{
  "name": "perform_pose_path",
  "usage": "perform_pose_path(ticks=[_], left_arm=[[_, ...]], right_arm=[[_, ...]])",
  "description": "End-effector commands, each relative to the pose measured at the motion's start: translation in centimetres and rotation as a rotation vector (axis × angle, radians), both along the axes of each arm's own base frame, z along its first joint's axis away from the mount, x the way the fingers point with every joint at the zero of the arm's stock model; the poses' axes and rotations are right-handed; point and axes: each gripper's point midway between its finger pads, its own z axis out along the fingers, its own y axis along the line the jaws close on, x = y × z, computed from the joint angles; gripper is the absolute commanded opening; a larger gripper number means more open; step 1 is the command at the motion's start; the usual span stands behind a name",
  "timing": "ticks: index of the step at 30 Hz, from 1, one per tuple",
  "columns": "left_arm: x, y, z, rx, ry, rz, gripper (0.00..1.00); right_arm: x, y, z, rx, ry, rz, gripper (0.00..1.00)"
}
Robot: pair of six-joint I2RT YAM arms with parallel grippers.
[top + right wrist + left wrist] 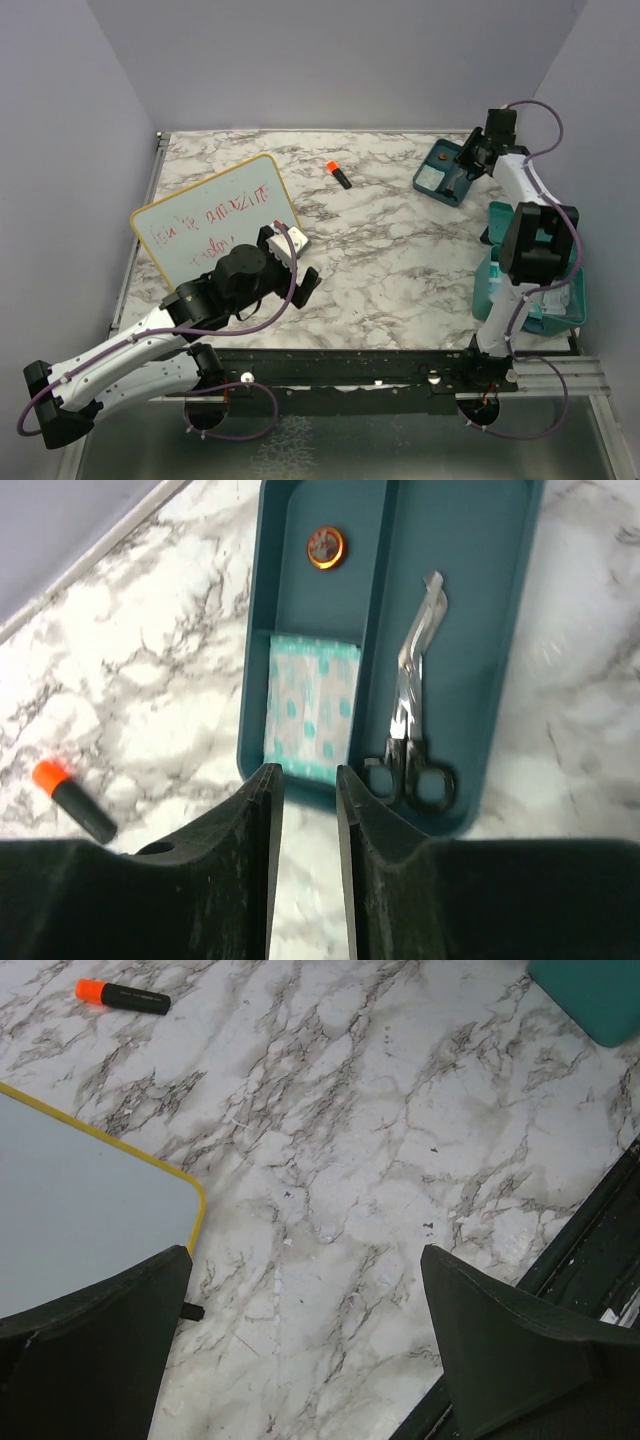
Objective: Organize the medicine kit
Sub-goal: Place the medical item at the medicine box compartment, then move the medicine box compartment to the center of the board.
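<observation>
The medicine kit's teal tray [436,160] lies at the far right of the marble table. In the right wrist view the tray [470,600] holds a small round orange-rimmed item [326,547], a dotted white-and-teal packet [312,705] and scissors [415,710]. My right gripper [305,770] hovers over the tray, jaws a narrow gap apart and empty; it shows in the top view [468,165] too. The teal case [560,300] stands at the near right, mostly hidden behind the right arm. My left gripper [305,1255] is wide open and empty above bare table, also in the top view [300,262].
A yellow-framed whiteboard [215,225] with red writing lies at the left, its corner beside my left fingers [80,1210]. A black marker with an orange cap [338,173] lies at the far middle [125,997] [72,798]. A teal corner [595,995] shows at the top right.
</observation>
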Motion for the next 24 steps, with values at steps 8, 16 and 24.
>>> perform_pose_path(ticks=[8, 16, 24], left_arm=[[0.1, 0.4, -0.2, -0.007, -0.002, 0.022, 0.99], [0.0, 0.1, -0.7, 0.005, 0.006, 0.006, 0.99], [-0.3, 0.2, 0.1, -0.025, -0.012, -0.004, 0.99]], right_arm=[[-10.0, -2.5, 2.8, -0.125, 0.105, -0.134, 0.34], [-7.0, -1.6, 1.6, -0.081, 0.055, -0.094, 0.35], [-3.5, -0.4, -3.0, -0.084, 0.104, -0.068, 0.39]])
